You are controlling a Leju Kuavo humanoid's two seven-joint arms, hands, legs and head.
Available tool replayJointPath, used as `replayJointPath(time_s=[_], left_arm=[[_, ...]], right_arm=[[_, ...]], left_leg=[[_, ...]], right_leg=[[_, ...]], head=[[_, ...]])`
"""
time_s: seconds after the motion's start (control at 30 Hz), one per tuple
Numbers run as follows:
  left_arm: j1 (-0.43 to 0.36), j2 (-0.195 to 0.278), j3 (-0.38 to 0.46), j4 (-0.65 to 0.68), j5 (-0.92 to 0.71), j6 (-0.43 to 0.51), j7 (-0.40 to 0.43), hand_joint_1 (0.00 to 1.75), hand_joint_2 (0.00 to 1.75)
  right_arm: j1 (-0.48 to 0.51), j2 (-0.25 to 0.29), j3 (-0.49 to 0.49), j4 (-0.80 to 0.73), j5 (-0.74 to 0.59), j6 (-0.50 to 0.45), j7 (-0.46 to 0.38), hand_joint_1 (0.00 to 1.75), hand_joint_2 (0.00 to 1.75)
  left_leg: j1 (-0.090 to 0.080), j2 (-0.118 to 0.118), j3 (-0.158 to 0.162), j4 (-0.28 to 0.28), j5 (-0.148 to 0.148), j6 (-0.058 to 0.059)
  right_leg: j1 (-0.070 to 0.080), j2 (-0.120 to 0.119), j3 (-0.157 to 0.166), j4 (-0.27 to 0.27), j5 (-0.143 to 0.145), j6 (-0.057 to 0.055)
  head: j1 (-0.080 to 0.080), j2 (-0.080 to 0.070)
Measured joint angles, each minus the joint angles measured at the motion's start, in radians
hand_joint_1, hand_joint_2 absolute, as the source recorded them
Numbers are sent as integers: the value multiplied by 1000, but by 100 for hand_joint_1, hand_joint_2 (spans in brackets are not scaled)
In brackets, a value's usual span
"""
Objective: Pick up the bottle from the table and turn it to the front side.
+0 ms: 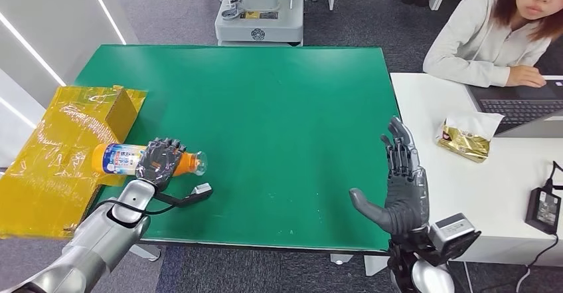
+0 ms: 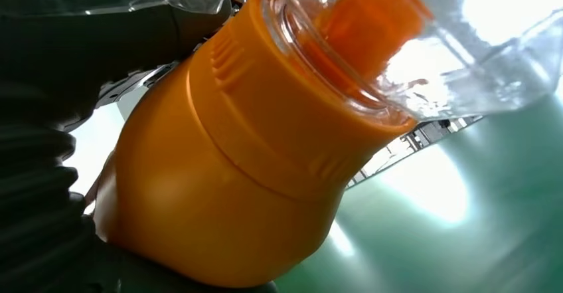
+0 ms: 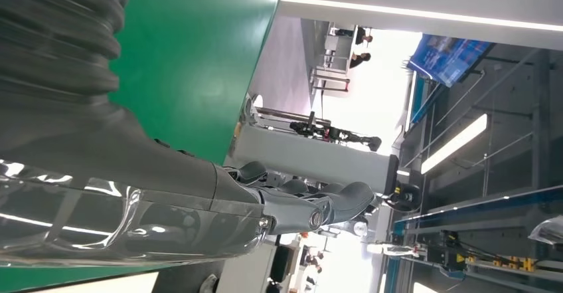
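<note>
An orange bottle [image 1: 123,159] with a blue and white label lies sideways at the left of the green table [image 1: 265,107]. My left hand [image 1: 161,163] grips it around the neck end, fingers wrapped over it. Up close in the left wrist view, the orange bottle [image 2: 226,187] and its clear cap end fill the space against my palm. Over the table's right front edge, my right hand [image 1: 398,180] stands flat and upright, fingers straight and thumb out, holding nothing; the same hand [image 3: 199,193] appears as grey fingers in the right wrist view.
A yellow taped cardboard box [image 1: 63,153] lies at the table's left edge, touching the bottle's base end. A white table [image 1: 465,187] on the right carries a snack bag [image 1: 467,135], a laptop and a power adapter. A person in a white top sits behind it.
</note>
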State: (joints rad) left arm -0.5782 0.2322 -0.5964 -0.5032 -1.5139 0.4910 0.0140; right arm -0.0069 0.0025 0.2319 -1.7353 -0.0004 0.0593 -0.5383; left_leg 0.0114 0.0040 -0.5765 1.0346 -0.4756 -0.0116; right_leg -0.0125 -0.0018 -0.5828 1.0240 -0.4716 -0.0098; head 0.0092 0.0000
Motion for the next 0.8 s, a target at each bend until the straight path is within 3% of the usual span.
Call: replayJointPath(time_s=[0.13, 0.27, 0.47, 0.8], left_arm=[[-29, -18, -20, 11, 0, -13, -23, 175, 175], [-78, -49, -21, 37, 1, -97, -44, 175, 175], [-126, -74, -19, 94, 3, -282, 4, 175, 175], [-138, -89, 1, 163, 2, -402, 56, 175, 175]], right_arm=[[5, 1, 0, -1, 1, 1, 0, 0, 175], [18, 2, 0, -3, 11, -5, 2, 0, 175], [51, 17, -14, -3, 28, -13, 0, 0, 175], [87, 60, -49, -23, 55, -14, 18, 0, 175]], left_leg=[[0, -1, 0, 0, 0, 0], [0, -1, -1, 0, 0, 0], [0, 0, -1, 0, 0, 0], [0, 0, 0, 0, 0, 0]], right_leg=[[0, 0, -1, 0, 0, 0], [0, -1, 0, 0, 0, 0], [0, 0, -1, 0, 0, 0], [0, 0, 0, 0, 0, 0]], head=[[0, 0], [0, 0], [0, 0], [0, 0]])
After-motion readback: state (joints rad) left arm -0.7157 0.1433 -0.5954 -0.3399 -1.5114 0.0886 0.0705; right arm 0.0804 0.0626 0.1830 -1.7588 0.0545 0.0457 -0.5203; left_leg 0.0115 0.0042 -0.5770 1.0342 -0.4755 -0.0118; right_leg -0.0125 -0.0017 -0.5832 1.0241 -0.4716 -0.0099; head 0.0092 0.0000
